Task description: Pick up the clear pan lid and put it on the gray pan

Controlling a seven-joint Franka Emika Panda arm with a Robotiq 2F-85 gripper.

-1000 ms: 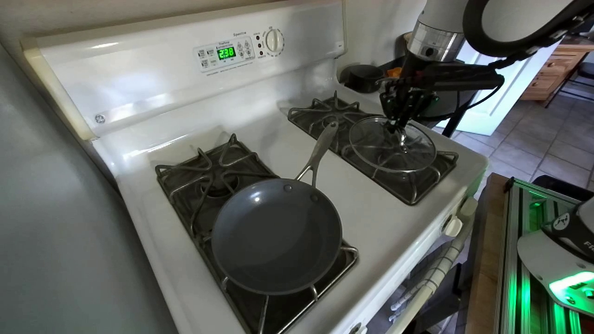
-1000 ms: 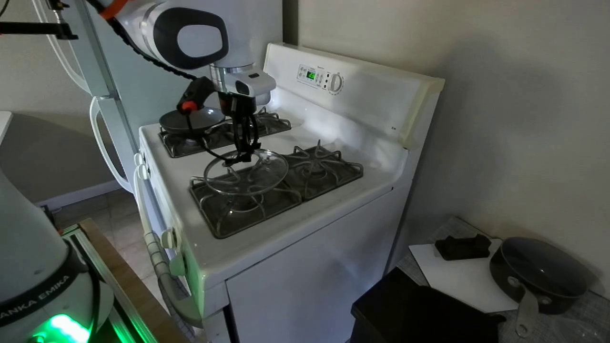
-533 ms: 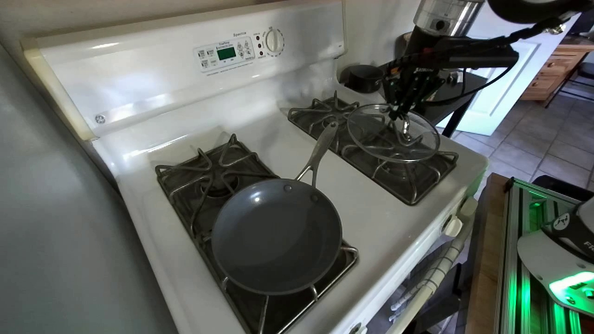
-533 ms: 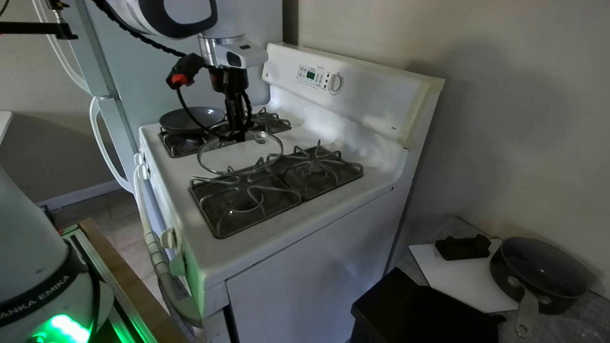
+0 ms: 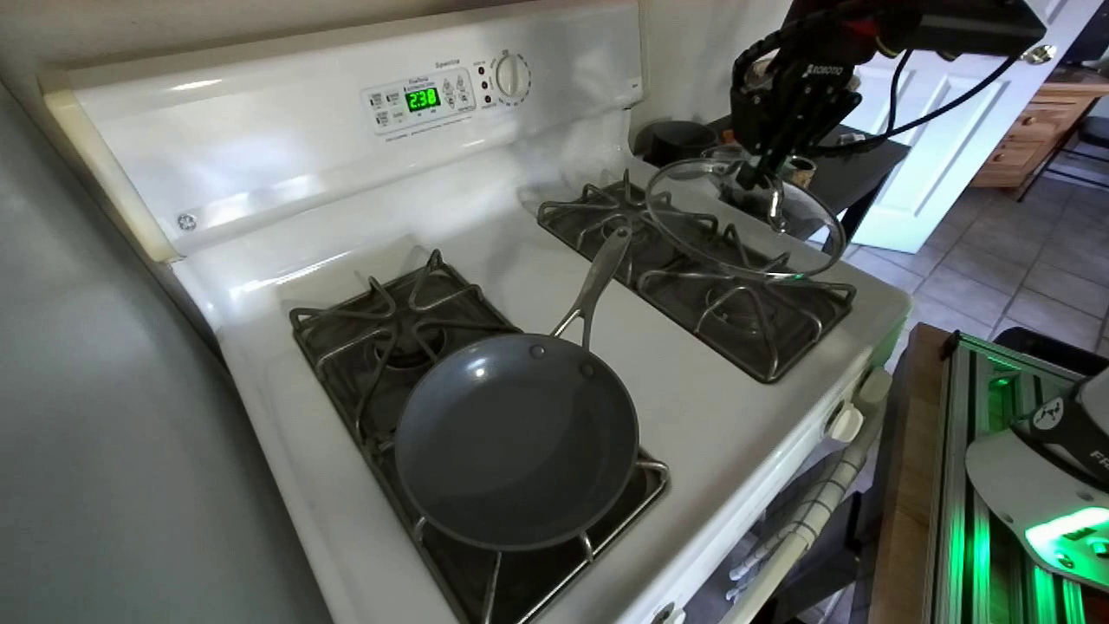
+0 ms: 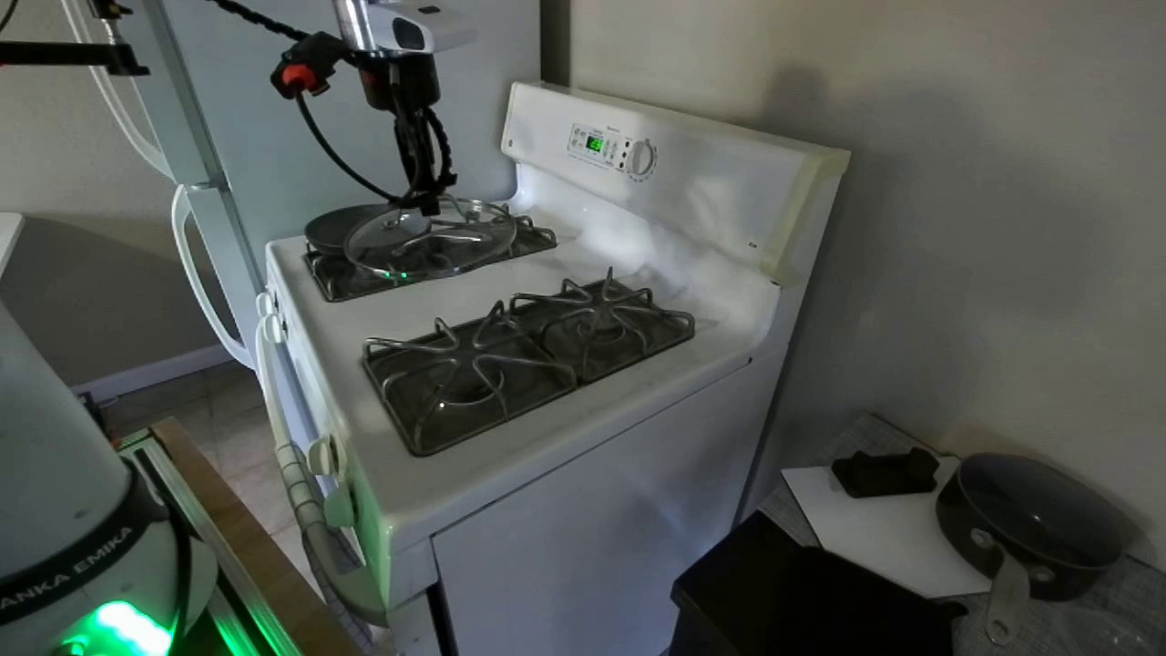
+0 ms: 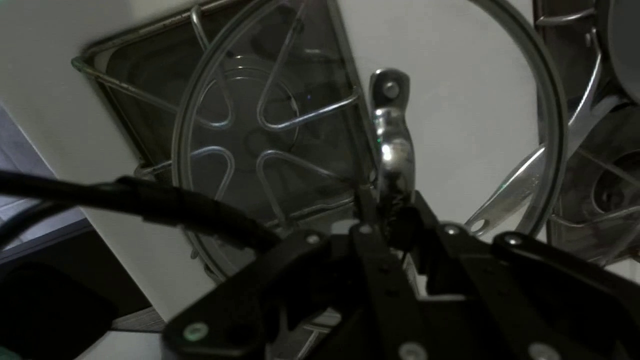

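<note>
Black two-finger Robotiq gripper was pinching the arched shiny metal handle of the clear round glass pan lid (thin metal rim); wrist view showed a finger on each side of the hdl.

Matte dark-gray round frying pan sat on the front part of a black wire burner grate, inside in full sight. Its long thin metal handle, joined w/ 2 rivets, angled off toward the 2nd black wire grate.

Lid pos.: up in the air above the white enamel stove, apart from it & from the pan. Exact tilt: couldn't tell. Wrist view, thru the glass: part of the 2nd grate, some of the stove's white top & the end of the pan's hdl. In an exterior view lid overlapped pan, line of sight only.

Misc. obs.: green-lit clock on the stove's back panel read 2:38. Checked cloth hung on the oven-door bar. In an exterior view, low right: dark round saucepan, gray metal hdl, overlapping edge of a flat white sheet; small black object on the sheet, ID unclear. White Franka robot base glowed green at the edge of both exterior views.
</note>
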